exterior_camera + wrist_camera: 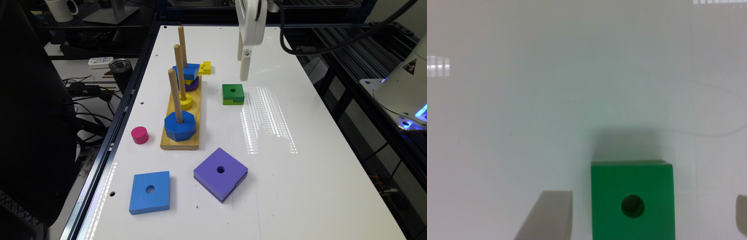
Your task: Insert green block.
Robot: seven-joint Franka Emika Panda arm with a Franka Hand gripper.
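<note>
Block handling: green block free on the table, gripper open above it

Green block (233,94) looks to me like painted wood: stiff, light, nothing to crush. Painted faces are probably a bit slick, so I'd want a square, firm pinch. Best hold, as I judge it, is across two opposite flat sides, fingers low enough to catch both layers, keeping off the notched side where a pad would seat unevenly. Centre hole has to stay clear for a peg, so no grip over the top.

Looks: small thick square, dark green top, lime-green lower layer, stepped notch cut in the side facing the exterior camera, round hole through the middle. In the wrist view it reads as a plain bright green square (632,199) with the hole centred across its width.

Where: flat on the white table (300,186), alone, well apart from the peg board (181,141) at the exterior view's left.

Gripper (244,68) hangs above the table just behind the block in the exterior view, not touching it. In the wrist view the jaws stand wide apart, holding nothing; block sits between the two fingertips (548,216), nearer this one.

I'd call the task barely started: block not yet grasped.
</note>
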